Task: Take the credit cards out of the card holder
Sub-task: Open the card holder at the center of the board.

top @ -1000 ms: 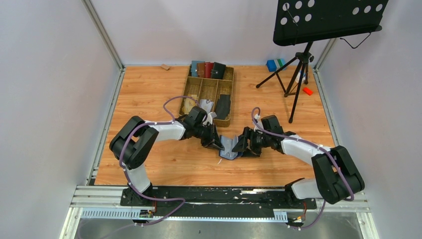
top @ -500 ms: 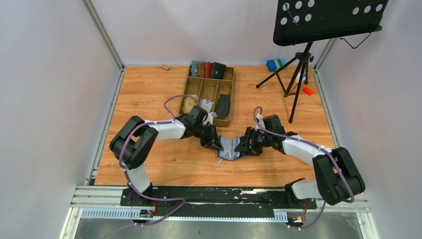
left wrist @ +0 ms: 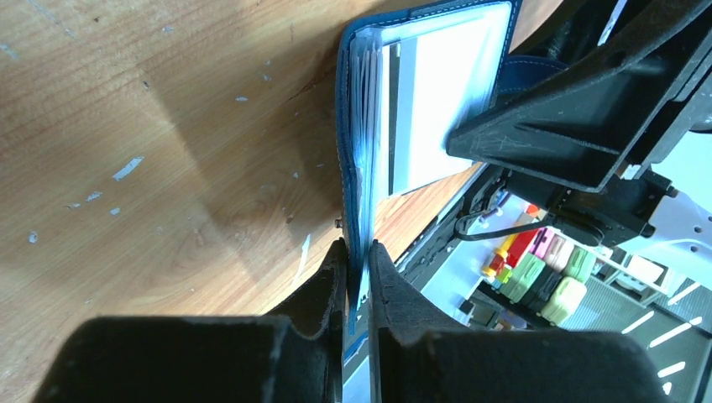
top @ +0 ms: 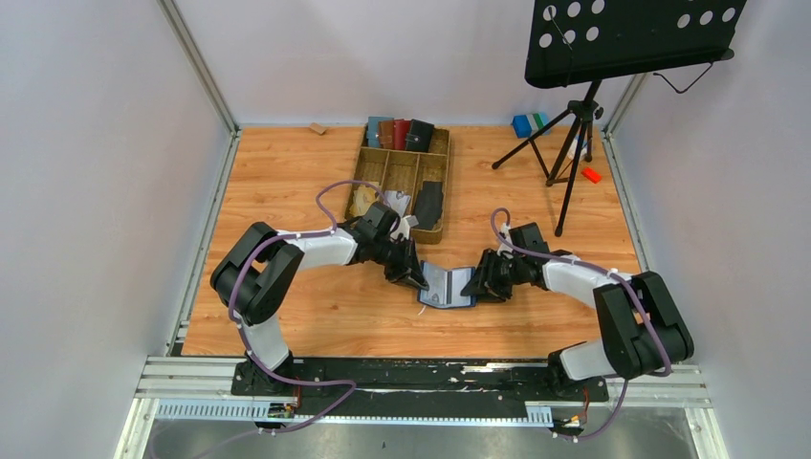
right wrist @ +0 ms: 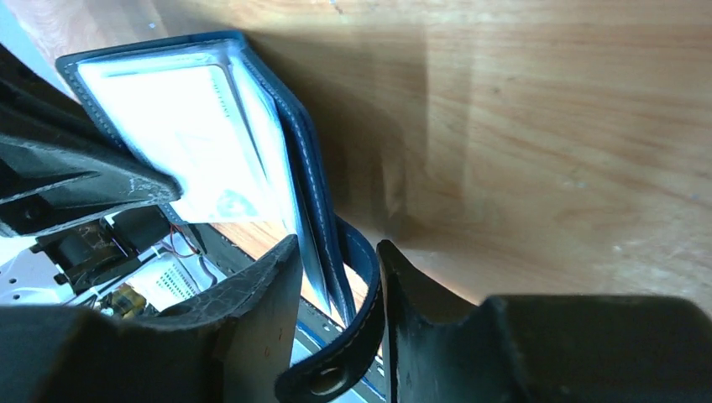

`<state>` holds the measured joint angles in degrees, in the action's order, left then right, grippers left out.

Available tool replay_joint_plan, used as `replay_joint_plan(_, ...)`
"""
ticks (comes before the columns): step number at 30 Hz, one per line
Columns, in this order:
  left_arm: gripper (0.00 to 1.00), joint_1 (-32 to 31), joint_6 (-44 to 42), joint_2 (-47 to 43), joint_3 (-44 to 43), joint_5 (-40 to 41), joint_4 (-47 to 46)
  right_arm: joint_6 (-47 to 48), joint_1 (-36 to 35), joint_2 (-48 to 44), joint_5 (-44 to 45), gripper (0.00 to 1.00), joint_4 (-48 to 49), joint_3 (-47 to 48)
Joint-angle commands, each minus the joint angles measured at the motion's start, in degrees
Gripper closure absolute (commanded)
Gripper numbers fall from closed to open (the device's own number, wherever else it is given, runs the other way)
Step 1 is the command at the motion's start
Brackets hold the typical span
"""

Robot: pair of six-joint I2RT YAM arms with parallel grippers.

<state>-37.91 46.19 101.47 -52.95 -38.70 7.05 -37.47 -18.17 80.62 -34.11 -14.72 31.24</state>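
Note:
The navy-blue card holder point(top: 447, 288) hangs open between my two grippers, just above the table. My left gripper point(top: 419, 277) is shut on the edge of its left flap point(left wrist: 353, 168). A white credit card point(left wrist: 445, 92) sits behind the clear inner pocket and is visible too in the right wrist view point(right wrist: 180, 134). My right gripper point(top: 477, 284) straddles the right flap point(right wrist: 312, 210) and its snap tab point(right wrist: 336, 369). The tab rests against one finger, and a narrow gap remains on the other side. No card is outside the holder.
A wooden compartment tray point(top: 367, 164) lies behind the grippers, with brown, red, black and teal holders point(top: 400, 132) at its far end. A music stand's tripod point(top: 572, 143) stands at the back right, near blue and green blocks point(top: 527, 124) and a small red piece point(top: 591, 175).
My right jaws have narrowed around the right flap and that arm has shifted slightly right. The holder has spread from a sagging V to a flatter, wider opening. The left gripper has held still.

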Motion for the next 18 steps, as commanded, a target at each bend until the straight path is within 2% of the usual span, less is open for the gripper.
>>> replay_joint_plan(1, 0.96, -0.41, -2.84, 0.52, -1.04, 0.09, 2.5, 1.78, 0.51, 1.4, 0.57, 0.6, 0.32, 1.82)
replay_joint_plan(4, 0.96, -0.41, -3.42, 0.57, -0.65, 0.07, 2.88, 0.37, 0.52, 1.99, -2.82, 0.54, 4.73, 1.2)
replay_joint_plan(6, 0.96, -0.41, -3.56, 0.74, -0.34, 0.11, 3.0, 0.06, 0.59, 3.01, -4.23, 0.55, 6.42, 1.65)
replay_joint_plan(14, 0.95, -0.33, -3.29, 1.82, 0.29, 2.85, 5.98, 0.49, 0.72, 5.98, -6.02, 0.93, 7.4, 2.85)
replay_joint_plan(18, 0.94, 0.0, -6.83, 5.09, -1.85, 7.37, 15.52, -0.77, 1.89, 4.23, -8.54, 1.0, 11.55, 0.3)
